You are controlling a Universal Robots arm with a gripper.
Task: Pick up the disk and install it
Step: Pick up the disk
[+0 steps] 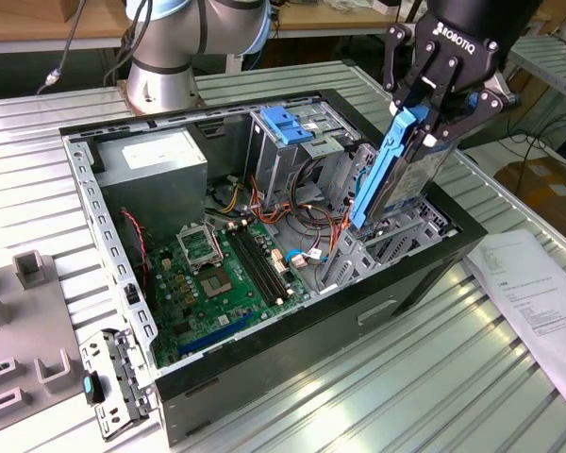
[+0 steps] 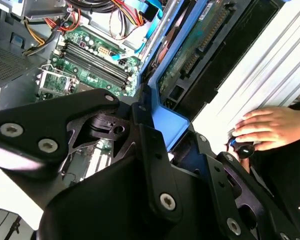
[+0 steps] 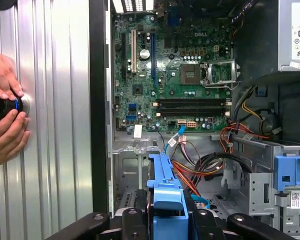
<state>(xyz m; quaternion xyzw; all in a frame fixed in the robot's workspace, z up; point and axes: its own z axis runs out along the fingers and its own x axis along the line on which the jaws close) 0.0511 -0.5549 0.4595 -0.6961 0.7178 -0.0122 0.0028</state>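
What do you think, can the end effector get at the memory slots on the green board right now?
Probably not for grasping: the end effector is shut on the disk, held on end by the case's edge. The memory slots themselves lie uncovered from above.

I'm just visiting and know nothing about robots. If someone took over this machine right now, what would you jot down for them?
Gripper: jaws shut on the disk, gripping its upper end.
Disk: held steeply tilted over the open case, lower end dipping into it at the exterior view's right.
Done: disk picked up.
Left: disk not yet seated.
Two hands hold a black device on the table beside the case.
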